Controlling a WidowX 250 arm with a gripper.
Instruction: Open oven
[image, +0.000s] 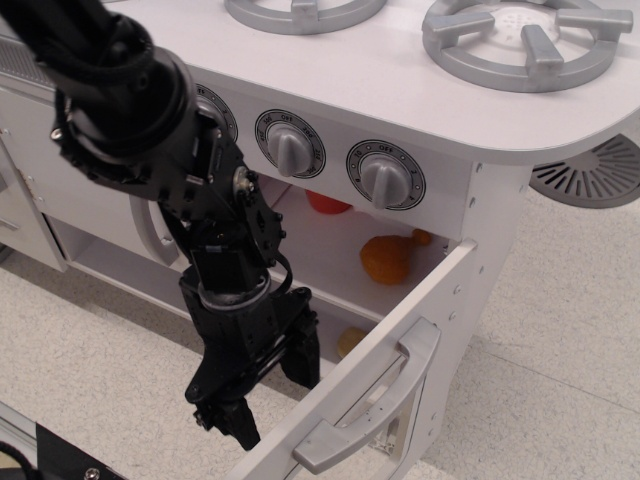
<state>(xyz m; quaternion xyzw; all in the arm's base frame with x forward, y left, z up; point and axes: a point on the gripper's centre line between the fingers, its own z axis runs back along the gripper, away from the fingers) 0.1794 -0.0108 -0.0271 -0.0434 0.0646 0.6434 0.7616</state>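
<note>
Oven sits under the hob, below three knobs; its door hangs well swung out, hinged at the right edge, free edge pointing toward the camera bottom-left. Cavity is exposed w/ orange toy food on the shelf.

Handling, as a guess: door looks like a light painted board w/ clear window, stiff, swings easy on small hinges, little resistance. Smooth paint = slippery for pads, so pushing the inner face works better than pinching the edge. Handle is the wide silver bar on the outer face, best spot to hook or grab if more pull is needed. Hinges prob. the weak point; don't force past the stop.

Arm comes in from upper left, bends down sharply, wrist pointing to the floor, right in front of the cavity. Gripper is on the inner side of the door, fingers spread apart, nothing held; lower finger just beside the door's free edge, contact unclear.

Task looks near done
</note>
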